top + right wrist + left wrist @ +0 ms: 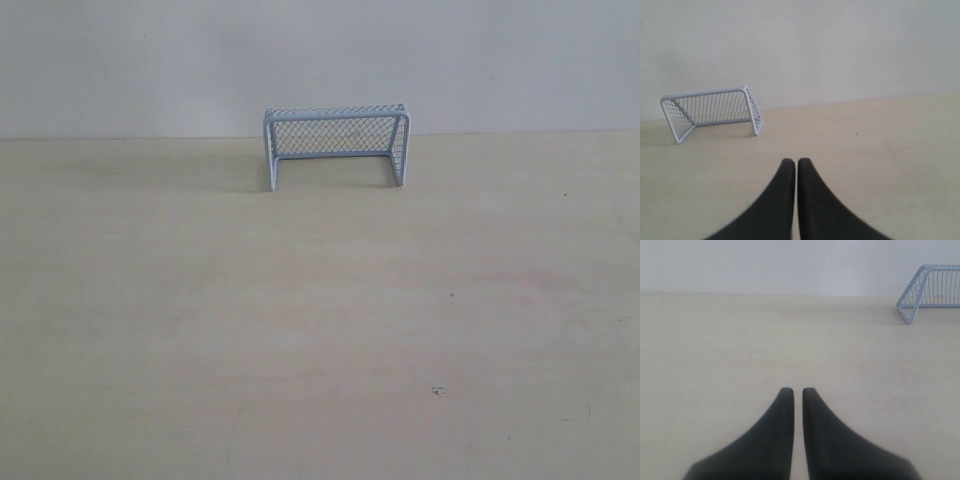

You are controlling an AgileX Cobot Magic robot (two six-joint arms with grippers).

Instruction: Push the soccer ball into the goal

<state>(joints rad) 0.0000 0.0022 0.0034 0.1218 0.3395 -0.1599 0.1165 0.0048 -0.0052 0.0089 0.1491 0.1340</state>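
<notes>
left gripper [797, 391] — closed, thin slit | right gripper [796, 162] — closed, no slit

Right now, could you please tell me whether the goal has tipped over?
No, the goal stands upright on the table, with its open mouth facing the exterior camera.

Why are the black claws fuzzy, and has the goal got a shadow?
Left wrist view: the left gripper sits close to the camera, so its edges blur; right wrist view: the right gripper blurs likewise; exterior view: flat, dim light gives the goal only a faint shadow beside it.
</notes>
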